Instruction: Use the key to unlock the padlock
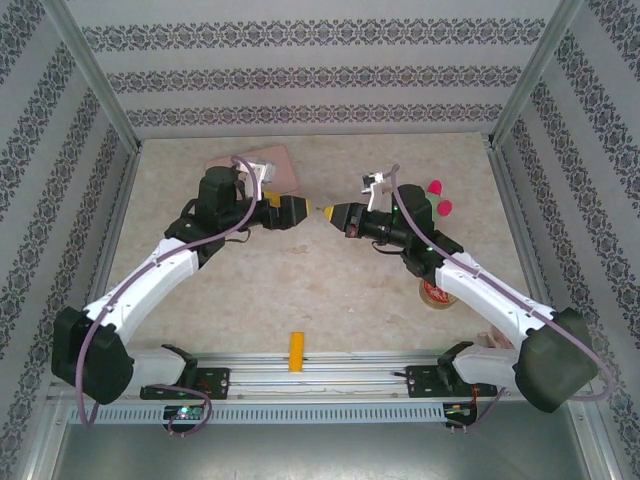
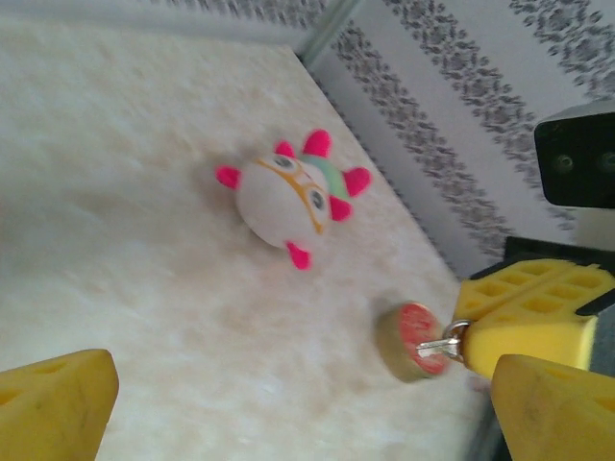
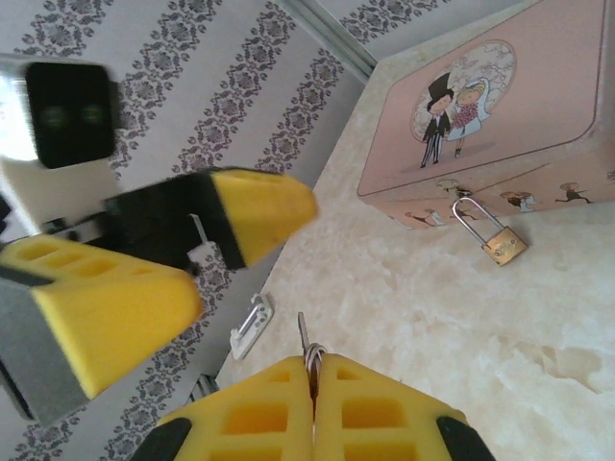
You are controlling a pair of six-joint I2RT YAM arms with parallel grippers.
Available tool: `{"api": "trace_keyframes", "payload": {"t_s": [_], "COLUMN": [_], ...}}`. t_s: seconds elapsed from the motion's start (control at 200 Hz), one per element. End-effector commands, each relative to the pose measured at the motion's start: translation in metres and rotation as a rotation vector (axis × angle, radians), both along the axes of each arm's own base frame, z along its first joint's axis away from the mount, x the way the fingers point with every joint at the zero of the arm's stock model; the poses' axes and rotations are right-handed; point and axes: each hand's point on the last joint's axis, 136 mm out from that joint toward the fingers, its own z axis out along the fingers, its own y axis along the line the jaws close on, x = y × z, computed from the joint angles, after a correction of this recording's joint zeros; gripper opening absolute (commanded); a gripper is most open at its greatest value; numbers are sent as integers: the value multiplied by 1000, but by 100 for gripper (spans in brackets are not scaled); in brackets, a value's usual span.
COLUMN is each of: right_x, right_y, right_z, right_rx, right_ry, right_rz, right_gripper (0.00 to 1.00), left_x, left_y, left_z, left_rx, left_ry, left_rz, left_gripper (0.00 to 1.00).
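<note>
The key [image 3: 304, 338] is a thin silvery blade on a small ring, and my right gripper [image 3: 312, 363] is shut on that ring with the blade poking out past its yellow fingertips. From the left wrist view the same key [image 2: 438, 346] juts from the right gripper's pads [image 2: 527, 309]. My left gripper [image 2: 303, 386] stands open and wide, with nothing between its fingers, facing the key tip a short gap away. In the top view the left gripper [image 1: 298, 210] and the right gripper [image 1: 333, 213] point tip to tip above mid-table. The brass padlock [image 3: 501, 242] lies shackle-up against the pink tin's side.
The pink tin [image 3: 480, 115] with a cartoon couple sits at the back left, and from above the tin [image 1: 270, 160] is behind the left arm. A white toy with pink spikes [image 2: 288, 197] and a tape roll [image 2: 411, 343] lie to the right. A yellow block [image 1: 296, 350] rests near the front rail.
</note>
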Motion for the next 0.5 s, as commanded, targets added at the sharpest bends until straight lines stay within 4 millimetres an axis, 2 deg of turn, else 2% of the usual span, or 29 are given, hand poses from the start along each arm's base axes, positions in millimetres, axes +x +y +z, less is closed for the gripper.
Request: {"api": "trace_keyframes", "payload": {"t_s": [0.0, 0.13, 0.285, 0.39, 0.5], "right_x": [-4, -2, 3, 6, 9], "right_y": [6, 8, 10, 14, 18], "right_z": [15, 12, 15, 18, 17], "right_rx": [48, 69, 134, 169, 197], "right_ry": [-116, -127, -121, -118, -102], "right_rz": [48, 50, 64, 83, 92], "right_gripper": [0, 0, 0, 0, 0], "left_x": [-9, -8, -11, -12, -12], "left_y": [-20, -26, -27, -27, -26], "left_z": [29, 35, 29, 32, 34], "left_rx": [-274, -355, -344, -351, -354], "left_ry": [109, 114, 124, 113, 98], "left_rz": [-98, -134, -153, -161, -160], "left_gripper": [96, 84, 75, 68, 64]}}
